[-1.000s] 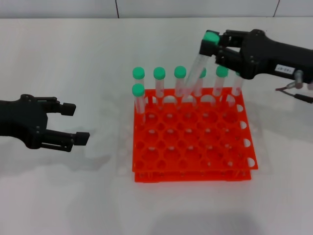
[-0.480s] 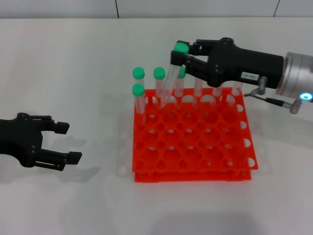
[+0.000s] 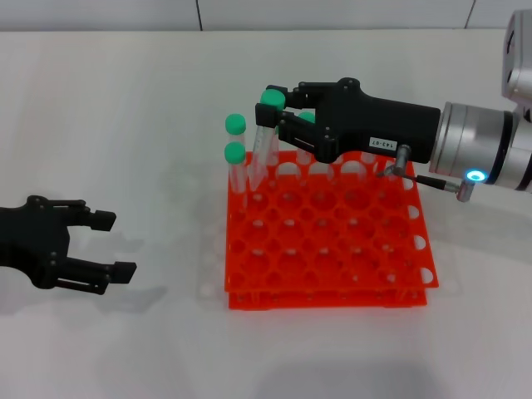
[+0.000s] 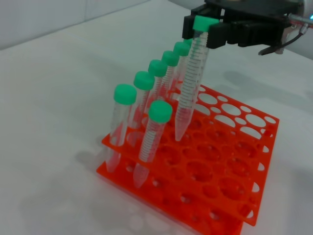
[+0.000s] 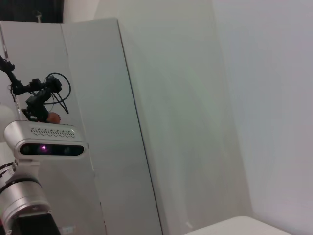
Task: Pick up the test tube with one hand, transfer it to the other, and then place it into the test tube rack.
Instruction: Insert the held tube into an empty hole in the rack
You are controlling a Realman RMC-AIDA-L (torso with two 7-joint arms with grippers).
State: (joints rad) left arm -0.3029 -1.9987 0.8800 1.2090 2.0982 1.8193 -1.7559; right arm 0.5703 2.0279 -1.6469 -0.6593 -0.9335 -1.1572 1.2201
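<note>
We take this for a laboratory: a plain white bench (image 3: 125,108) carries an orange test tube rack (image 3: 332,274) holding green-capped graduated tubes (image 4: 156,142), bare white wall panels (image 5: 171,122) stand around, and a camera sits on a silver robot arm.

The right gripper (image 3: 278,112) covered most of the capped tubes (image 3: 309,120) standing along the far edge of the rack (image 3: 332,249) in the head view, so their count could not be told there. The left arm ran off the left edge, only its gripper (image 3: 104,245) showing. The right wrist view showed a corner of the desk, but not the rack or that arm's fingers. In the left wrist view the near corner of the rack was cut off at the bottom edge.
</note>
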